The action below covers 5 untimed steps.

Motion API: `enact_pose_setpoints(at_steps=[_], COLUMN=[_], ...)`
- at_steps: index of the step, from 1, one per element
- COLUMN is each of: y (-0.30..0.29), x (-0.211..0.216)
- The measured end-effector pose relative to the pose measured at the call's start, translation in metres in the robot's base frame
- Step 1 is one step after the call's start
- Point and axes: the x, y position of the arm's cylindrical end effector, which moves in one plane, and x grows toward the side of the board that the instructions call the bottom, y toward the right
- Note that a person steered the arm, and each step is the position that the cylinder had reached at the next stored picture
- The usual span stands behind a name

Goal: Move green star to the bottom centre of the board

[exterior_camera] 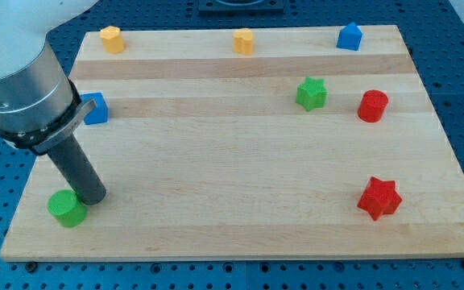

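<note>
Camera view: smooth green star (311, 93) on pale wooden board (240, 185).

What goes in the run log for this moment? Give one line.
my tip: touching green cylinder, bottom left | green star: upper right, beside red cylinder, far from tip | step: star not yet moved

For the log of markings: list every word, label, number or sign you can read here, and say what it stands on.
None: no readable text appears anywhere in the view.
The wooden board is bare wood.
The green star, red star, green cylinder and the other blocks carry no marks.
The arm's grey housing above my tip shows no label.
</note>
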Motion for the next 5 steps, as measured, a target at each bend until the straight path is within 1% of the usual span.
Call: enact_pose_setpoints(at_steps=[1,2,5], y=[0.017,0.057,0.1], x=[0.0,-0.012,-0.102])
